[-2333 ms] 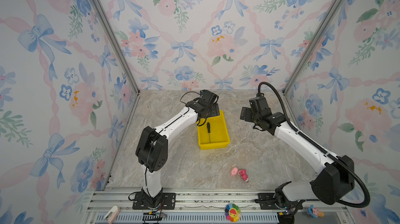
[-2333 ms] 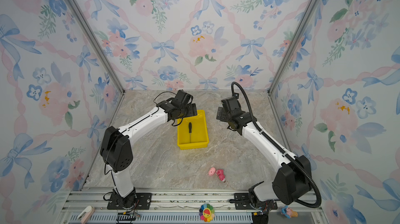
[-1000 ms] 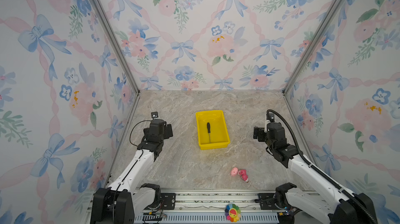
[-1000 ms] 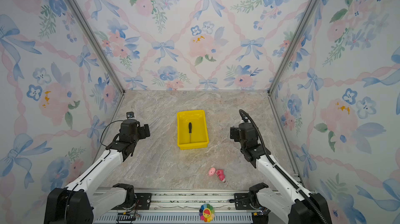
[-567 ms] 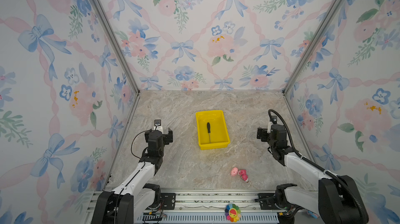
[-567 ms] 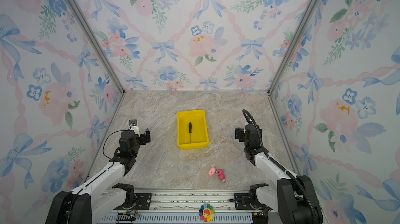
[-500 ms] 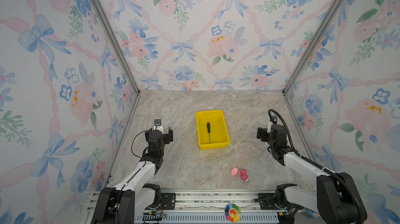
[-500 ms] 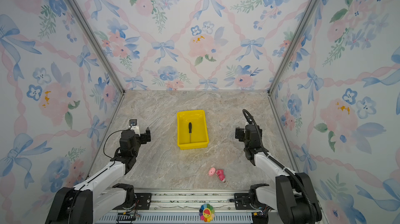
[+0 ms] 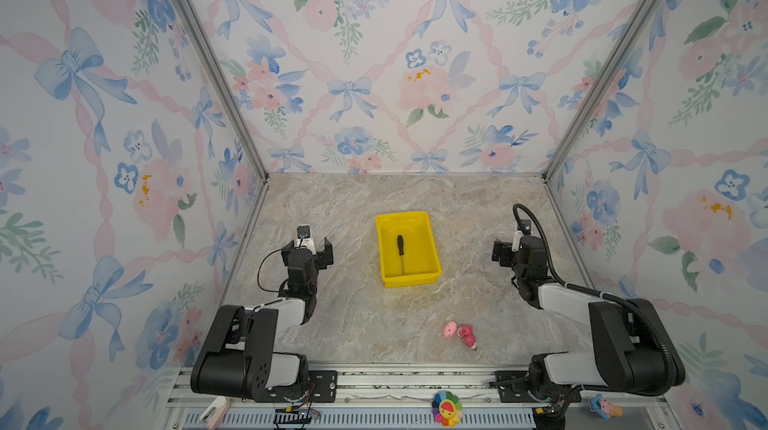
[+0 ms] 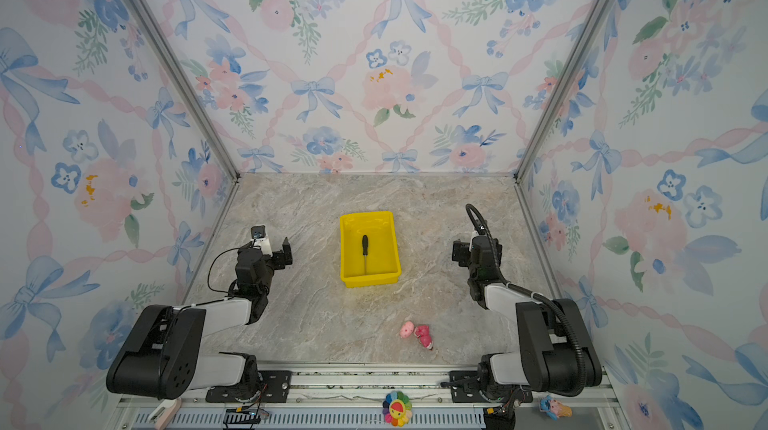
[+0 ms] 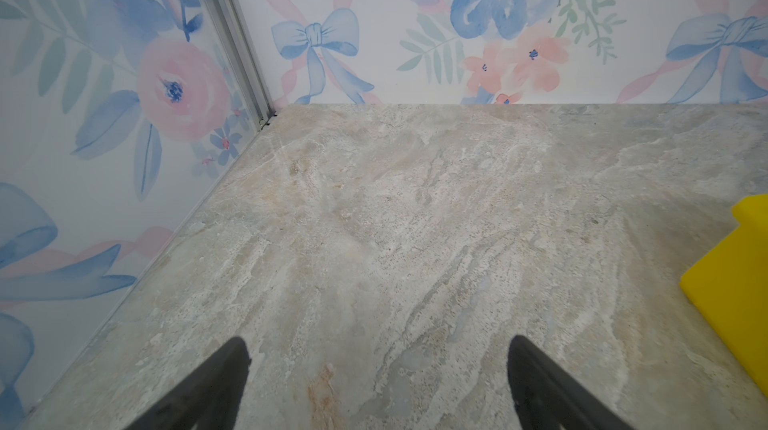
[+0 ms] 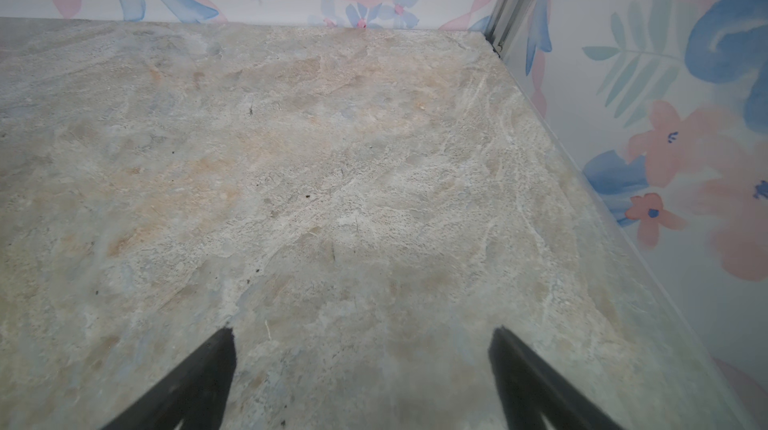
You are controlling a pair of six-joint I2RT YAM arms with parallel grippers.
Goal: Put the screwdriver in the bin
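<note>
The yellow bin (image 9: 432, 241) (image 10: 346, 249) stands mid-table in both top views. Inside it lies the screwdriver (image 9: 400, 247) (image 10: 365, 248), black handle toward the back wall and thin shaft pointing to the front. My left gripper (image 9: 309, 251) (image 10: 274, 255) (image 11: 376, 351) is folded back at the left, well clear of the bin, open with only bare table between its fingers. The bin's corner (image 11: 739, 278) shows at the edge of the left wrist view. My right gripper (image 9: 513, 251) (image 10: 467, 255) (image 12: 361, 340) rests at the right, open and empty too.
A small pink toy (image 9: 459, 332) (image 10: 415, 334) lies on the marble table in front of the bin. Floral walls close in the table on three sides. A metal rail (image 9: 415, 378) with both arm bases runs along the front edge, with a colourful flower toy (image 9: 446, 407) below it.
Both arms have drawn back from the bin and folded low over their bases. The screwdriver and the bin have not moved.
</note>
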